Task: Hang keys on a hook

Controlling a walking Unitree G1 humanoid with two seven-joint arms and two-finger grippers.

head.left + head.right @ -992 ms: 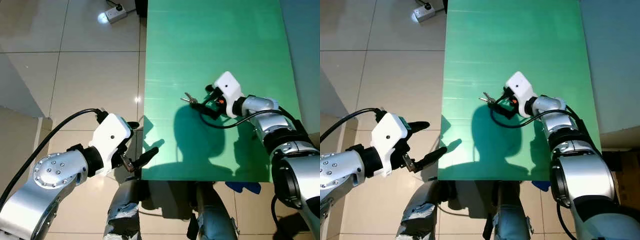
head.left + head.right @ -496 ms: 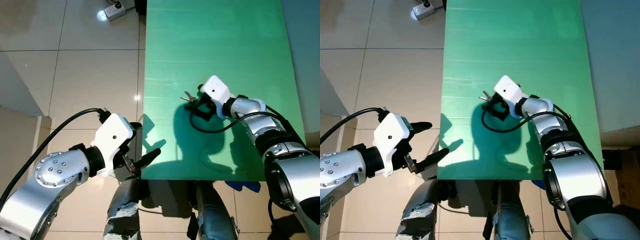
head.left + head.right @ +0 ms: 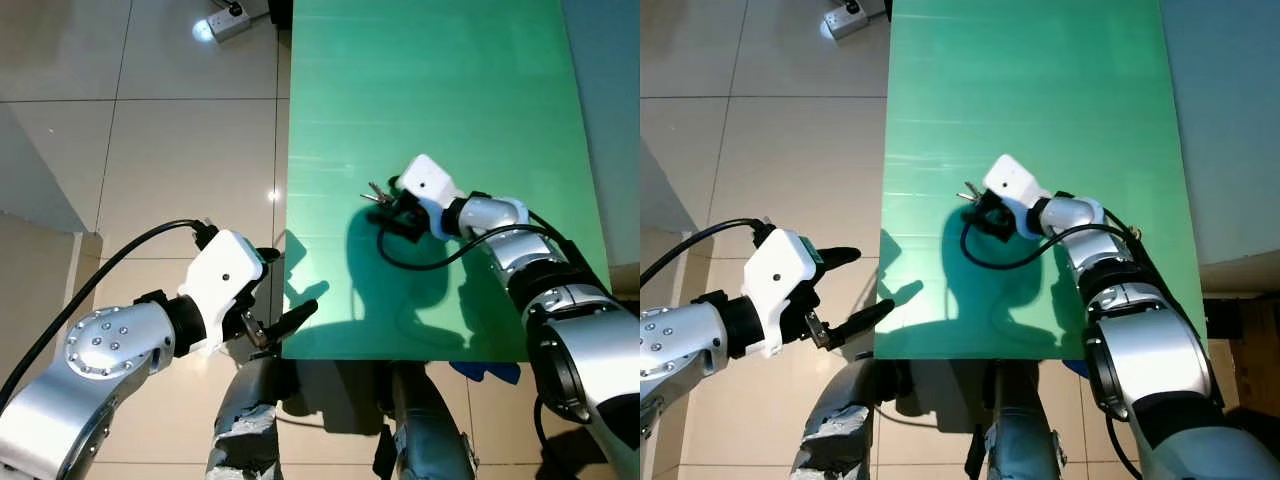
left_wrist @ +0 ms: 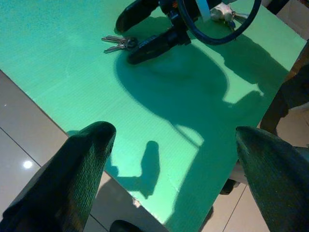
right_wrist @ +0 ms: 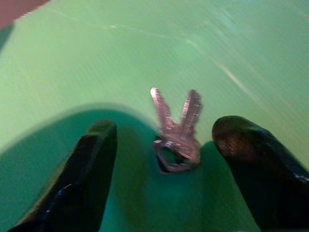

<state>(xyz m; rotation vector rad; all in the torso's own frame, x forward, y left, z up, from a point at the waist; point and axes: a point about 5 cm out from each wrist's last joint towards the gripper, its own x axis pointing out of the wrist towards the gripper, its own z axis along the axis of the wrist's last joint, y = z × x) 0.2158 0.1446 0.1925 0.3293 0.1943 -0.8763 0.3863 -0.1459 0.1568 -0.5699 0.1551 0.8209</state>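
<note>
The keys [image 5: 176,130] are lying flat on the green worktop [image 3: 440,90], near its left edge and about midway along its length. They are two silver keys fanned apart on a small ring, and their blades are pointing away from the right tool [image 3: 392,203].

The right tool is reaching across the worktop toward the keys, low over the surface, with its two black fingers [image 5: 87,169] spread wide on either side of them. In the right wrist view the keys are sitting between the fingers and touching neither; that picture is a little blurred. A black cable is looping from the right wrist over the worktop, just behind the keys on the robot's side.

The left tool [image 3: 282,290] is hovering beside the near left corner of the worktop, well apart from the keys. Its fingers [image 4: 82,169] are standing wide and holding nothing.

A dark shadow of the robot is falling on the worktop between the keys and the near edge. A white power strip [image 3: 230,22] is lying on the tiled floor [image 3: 140,150], off the far left corner of the worktop.
</note>
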